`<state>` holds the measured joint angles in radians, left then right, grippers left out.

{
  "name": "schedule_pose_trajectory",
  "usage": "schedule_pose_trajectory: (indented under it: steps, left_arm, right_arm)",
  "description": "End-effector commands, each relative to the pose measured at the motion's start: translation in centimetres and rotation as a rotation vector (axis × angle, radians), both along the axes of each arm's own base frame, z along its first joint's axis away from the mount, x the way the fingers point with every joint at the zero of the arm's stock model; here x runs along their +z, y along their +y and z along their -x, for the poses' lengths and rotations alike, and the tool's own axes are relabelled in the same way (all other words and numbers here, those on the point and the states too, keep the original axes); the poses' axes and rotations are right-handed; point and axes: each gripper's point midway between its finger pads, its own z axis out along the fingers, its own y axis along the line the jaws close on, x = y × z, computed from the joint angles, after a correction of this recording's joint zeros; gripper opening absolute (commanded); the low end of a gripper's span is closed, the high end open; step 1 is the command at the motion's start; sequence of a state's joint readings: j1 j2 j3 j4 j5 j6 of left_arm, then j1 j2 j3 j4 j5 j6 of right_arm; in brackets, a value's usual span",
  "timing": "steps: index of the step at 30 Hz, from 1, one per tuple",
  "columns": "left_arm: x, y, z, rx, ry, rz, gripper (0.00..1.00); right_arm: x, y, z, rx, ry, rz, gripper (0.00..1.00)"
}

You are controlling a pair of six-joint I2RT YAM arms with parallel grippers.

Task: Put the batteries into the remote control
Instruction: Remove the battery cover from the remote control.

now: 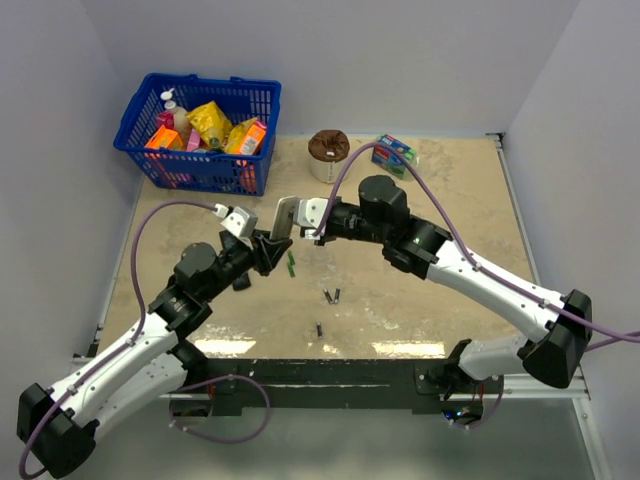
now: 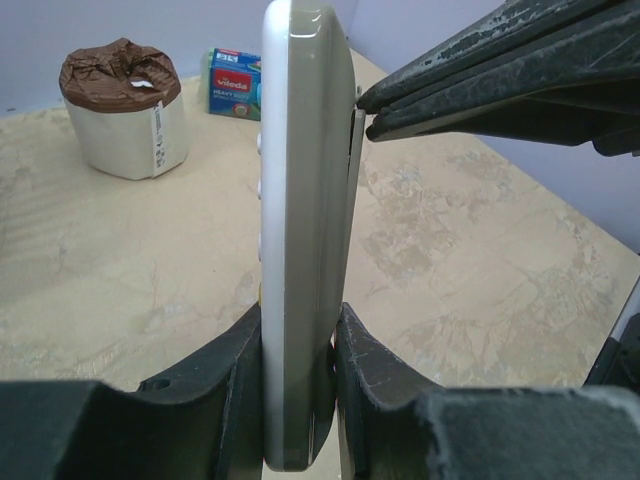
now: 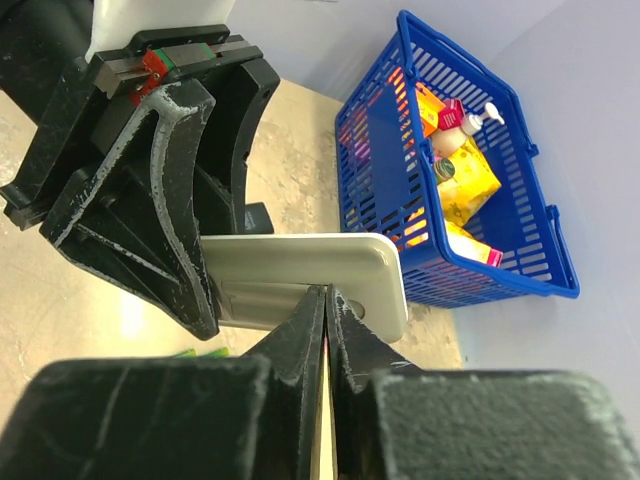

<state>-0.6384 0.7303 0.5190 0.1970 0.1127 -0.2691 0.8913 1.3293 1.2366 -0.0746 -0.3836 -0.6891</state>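
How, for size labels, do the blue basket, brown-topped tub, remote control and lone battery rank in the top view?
blue basket
brown-topped tub
remote control (raised nearer the camera, so unsure against tub)
lone battery

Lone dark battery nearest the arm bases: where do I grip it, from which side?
Probably pinch the small dark cylindrical battery at mid-length from straight above, jaws across its thin width: it lies flat and alone on the beige table.

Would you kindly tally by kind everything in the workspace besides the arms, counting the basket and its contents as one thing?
Batteries: 3
White remote: 1
Green sticks: 2
Blue basket: 1
Brown-topped tub: 1
Sponge pack: 1
Total: 9
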Motion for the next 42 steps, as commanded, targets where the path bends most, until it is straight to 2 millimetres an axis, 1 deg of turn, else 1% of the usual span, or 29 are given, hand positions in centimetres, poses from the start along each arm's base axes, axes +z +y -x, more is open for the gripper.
schedule_pose_trajectory:
  steps: [1, 5, 8, 11, 13, 14, 16, 17, 19, 20, 21, 22, 23, 24, 26, 28, 29, 30, 32, 33, 35, 37, 40, 41, 42]
  left_arm:
    - [5.5, 0.3, -0.3, 0.03, -0.155, 0.121, 0.0]
    - [4.7, 0.6, -0.6, 0.056, -0.125, 0.123, 0.0]
    - [4.6, 0.7, -0.7, 0.067, -0.124, 0.122, 0.0]
    - [4.3, 0.5, -0.7, 0.054, -0.12, 0.113, 0.0]
    - [3.8, 0.0, -0.4, 0.023, -0.108, 0.107, 0.0]
    - [3.8, -0.3, -0.3, 0.006, -0.111, 0.112, 0.0]
    - [2.7, -1.0, 0.0, -0.037, -0.079, 0.1, 0.0]
    - [2.4, -1.4, 0.4, -0.068, -0.075, 0.101, 0.0]
    - [0.7, -1.8, 0.4, -0.082, -0.026, 0.09, 0.0]
    - [0.2, -2.0, 0.7, -0.099, -0.014, 0.09, 0.0]
    - [-0.8, -2.2, 0.9, -0.11, 0.008, 0.084, 0.0]
    - [-1.2, -2.4, 1.0, -0.121, 0.025, 0.091, 0.0]
    - [-2.0, -2.5, 1.1, -0.129, 0.042, 0.086, 0.0]
    - [-2.6, -2.8, 1.2, -0.139, 0.064, 0.081, 0.0]
    - [-3.2, -3.2, 1.4, -0.163, 0.089, 0.08, 0.0]
    - [-4.3, -3.5, 1.3, -0.164, 0.139, 0.077, 0.0]
    - [-4.9, -3.5, 1.1, -0.152, 0.161, 0.075, 0.0]
    - [-5.8, -3.5, 0.8, -0.135, 0.198, 0.07, 0.0]
    - [-6.7, -3.6, 0.6, -0.127, 0.232, 0.058, 0.0]
    - [-7.6, -3.7, 0.5, -0.125, 0.263, 0.049, 0.0]
    - [-8.4, -4.0, 0.5, -0.136, 0.292, 0.038, 0.0]
    - [-9.2, -4.3, 0.4, -0.14, 0.326, 0.028, 0.0]
    - [-9.7, -4.5, 0.3, -0.139, 0.344, 0.027, 0.0]
    - [-9.8, -4.5, 0.4, -0.144, 0.349, 0.026, 0.0]
    - [-9.9, -4.6, 0.3, -0.145, 0.353, 0.024, 0.0]
  right_arm:
    - [-4.5, 0.2, 2.4, 0.065, 0.137, 0.094, 0.01]
    - [-4.8, -0.1, 2.5, 0.057, 0.147, 0.097, 0.0]
    - [-5.1, -0.3, 2.8, 0.062, 0.156, 0.097, 0.0]
    - [-4.9, -0.3, 2.8, 0.058, 0.159, 0.083, 0.0]
    - [-4.5, -0.2, 2.6, 0.047, 0.151, 0.061, 0.0]
    - [-4.3, -0.3, 2.2, 0.025, 0.147, 0.054, 0.0]
    - [-4.0, -0.2, 1.7, 0.0, 0.138, 0.04, 0.0]
    - [-3.9, -0.4, 1.2, -0.022, 0.133, 0.038, 0.0]
    - [-4.2, -0.4, 0.8, -0.043, 0.146, 0.04, 0.0]
    - [-4.4, -0.7, 0.4, -0.059, 0.156, 0.038, 0.0]
    - [-4.5, -0.8, 0.2, -0.066, 0.163, 0.035, 0.0]
    - [-5.0, -1.0, 0.1, -0.076, 0.183, 0.033, 0.0]
    - [-5.0, -1.3, -0.3, -0.092, 0.189, 0.021, 0.0]
    - [-5.3, -1.5, -0.4, -0.097, 0.21, 0.018, 0.0]
    - [-6.3, -2.0, -0.9, -0.117, 0.235, 0.03, 0.0]
    - [-6.9, -2.2, -0.8, -0.119, 0.26, 0.032, 0.0]
    - [-6.9, -2.4, -1.2, -0.128, 0.265, 0.019, 0.0]
    - [-7.4, -2.5, -1.2, -0.136, 0.287, 0.019, 0.0]
    - [-8.0, -3.0, -1.8, -0.16, 0.309, 0.017, 0.0]
    - [-8.6, -3.2, -1.9, -0.172, 0.329, 0.022, 0.0]
    - [-9.4, -3.8, -2.6, -0.203, 0.351, 0.022, 0.0]
    - [-9.9, -4.2, -2.7, -0.227, 0.382, 0.018, 0.0]
    - [-9.6, -4.5, -2.5, -0.239, 0.415, -0.009, 0.0]
    - [-8.9, -4.5, -2.9, -0.249, 0.405, -0.041, 0.0]
    - [-8.8, -4.7, -2.8, -0.265, 0.428, -0.06, 0.02]
